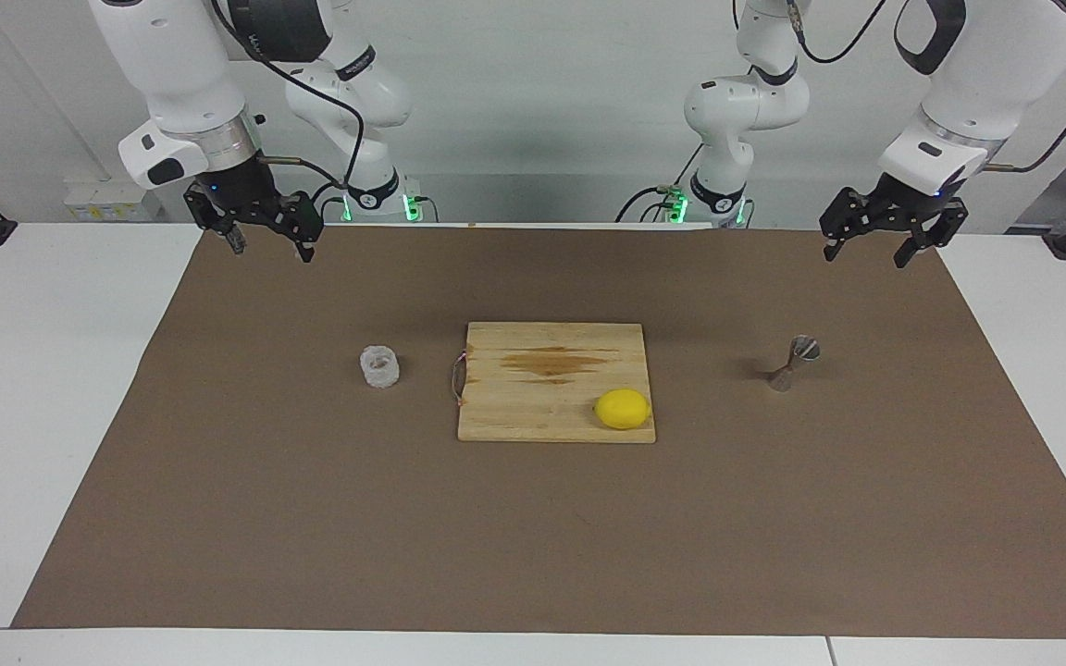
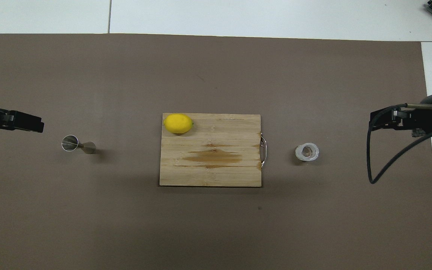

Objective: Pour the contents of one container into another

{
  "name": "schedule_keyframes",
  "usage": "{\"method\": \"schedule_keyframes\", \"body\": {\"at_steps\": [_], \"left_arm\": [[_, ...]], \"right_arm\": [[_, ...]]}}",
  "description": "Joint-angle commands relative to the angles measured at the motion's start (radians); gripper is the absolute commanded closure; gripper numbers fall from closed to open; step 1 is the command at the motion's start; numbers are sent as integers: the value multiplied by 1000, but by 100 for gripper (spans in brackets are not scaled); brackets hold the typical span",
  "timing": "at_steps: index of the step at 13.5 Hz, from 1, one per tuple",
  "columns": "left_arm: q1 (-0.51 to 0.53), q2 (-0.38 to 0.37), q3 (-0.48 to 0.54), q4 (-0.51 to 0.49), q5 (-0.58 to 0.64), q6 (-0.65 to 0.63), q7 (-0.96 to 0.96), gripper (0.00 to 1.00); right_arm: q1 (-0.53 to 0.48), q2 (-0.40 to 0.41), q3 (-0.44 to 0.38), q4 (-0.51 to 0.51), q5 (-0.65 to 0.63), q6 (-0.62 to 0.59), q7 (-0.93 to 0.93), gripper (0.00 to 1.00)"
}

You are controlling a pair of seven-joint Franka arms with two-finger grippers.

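Note:
The squat clear textured glass cup [image 1: 379, 366] [image 2: 307, 152] stands upright on the brown mat, beside the handle end of the cutting board, toward the right arm's end. The silvery hourglass jigger [image 1: 794, 363] [image 2: 77, 144] stands on the mat toward the left arm's end. My right gripper [image 1: 271, 245] [image 2: 379, 120] hangs open and empty above the mat at its own end, apart from the cup. My left gripper [image 1: 866, 252] [image 2: 32, 123] hangs open and empty above the mat at its own end, apart from the jigger.
A wooden cutting board [image 1: 533, 407] [image 2: 210, 176] with a metal handle lies mid-mat between cup and jigger. A yellow lemon [image 1: 623, 409] [image 2: 178, 123] sits on the board's corner farther from the robots, on the jigger's side. The brown mat [image 1: 533, 536] covers the white table.

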Motion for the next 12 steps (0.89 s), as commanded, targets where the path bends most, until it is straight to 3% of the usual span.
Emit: {"method": "schedule_keyframes", "body": {"at_steps": [1, 12], "left_arm": [[7, -3, 7, 17, 2, -36, 13, 0], [15, 20, 10, 15, 4, -88, -1, 0]], "right_arm": [[-14, -6, 6, -5, 23, -11, -15, 0], [-15, -6, 6, -5, 22, -11, -15, 0]]}}
